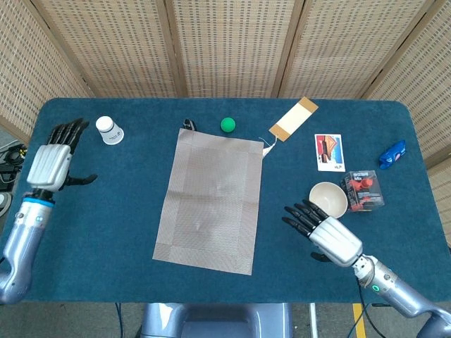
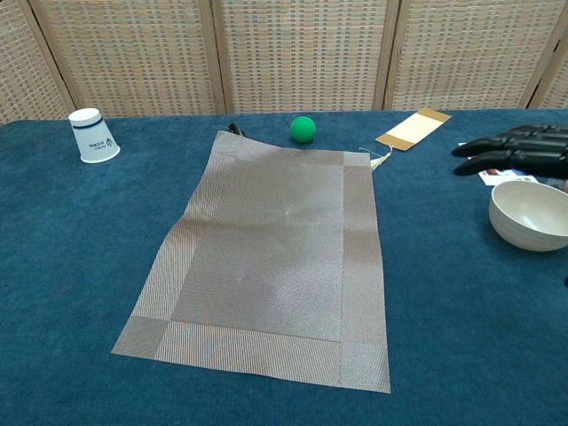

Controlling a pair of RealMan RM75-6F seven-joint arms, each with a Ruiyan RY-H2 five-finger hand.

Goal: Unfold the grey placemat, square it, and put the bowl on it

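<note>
The grey placemat lies unfolded and flat in the middle of the blue table, turned slightly askew. The cream bowl stands upright to the right of it, on the bare cloth. My right hand hovers just in front and left of the bowl, fingers spread, holding nothing. My left hand hangs over the table's left edge, far from the mat, fingers apart and empty. The chest view does not show it.
A white paper cup stands upside down at the back left. A green ball and a small black object lie behind the mat. A tan tag, a picture card, a red-and-black box and a blue packet lie at the right.
</note>
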